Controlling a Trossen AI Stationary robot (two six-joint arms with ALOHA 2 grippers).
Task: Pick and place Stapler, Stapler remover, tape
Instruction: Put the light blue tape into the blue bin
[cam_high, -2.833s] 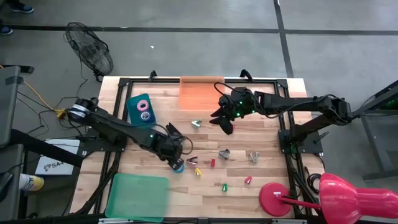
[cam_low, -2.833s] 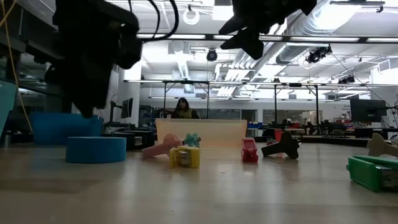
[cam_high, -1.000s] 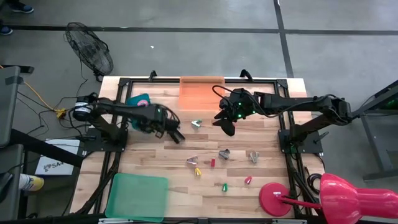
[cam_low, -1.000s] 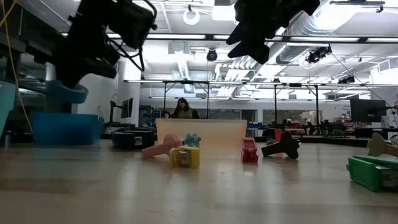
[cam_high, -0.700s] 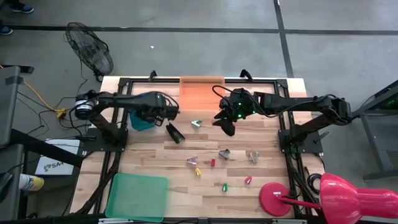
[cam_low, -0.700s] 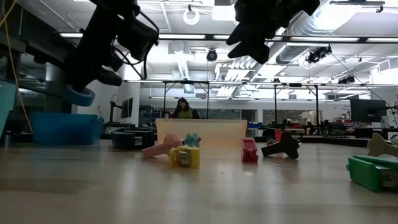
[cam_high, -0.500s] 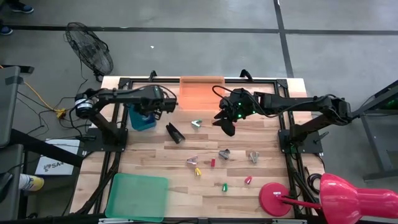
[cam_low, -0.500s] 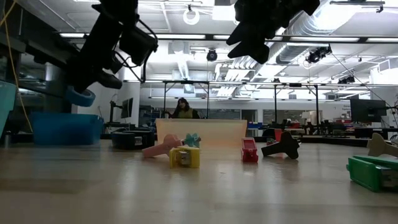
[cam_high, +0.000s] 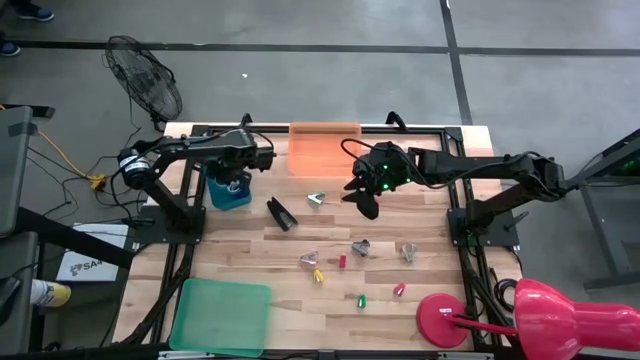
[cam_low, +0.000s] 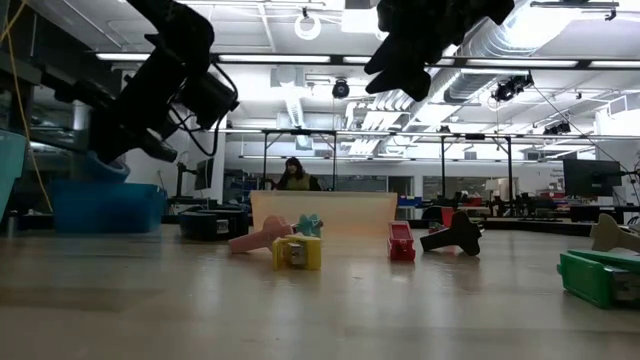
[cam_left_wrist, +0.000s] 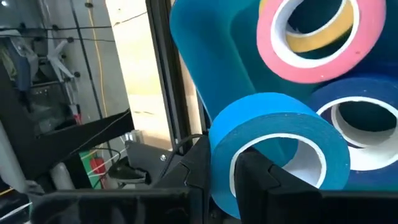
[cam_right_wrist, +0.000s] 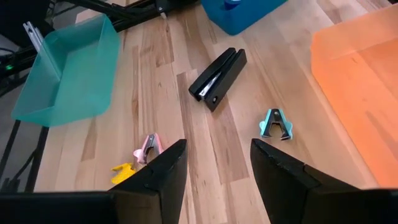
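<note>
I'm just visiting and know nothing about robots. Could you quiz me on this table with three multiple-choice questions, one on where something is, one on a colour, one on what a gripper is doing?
1. Where does the black stapler lie?
A. inside the orange tray
B. on the bare wood between the two arms
C. in the green tray

2. What colour is the tape roll in the left gripper?
A. blue
B. yellow
C. purple

3. What is the right gripper doing?
A. clamping the stapler
B. hanging open and empty above the table
C. pressing on the orange tray

Answers: 1 B, the high view shows it on the wooden table, outside every tray. 2 A, the left wrist view shows a blue roll pinched over the teal bin. 3 B, the right wrist view shows its fingers apart with nothing between them.
</note>
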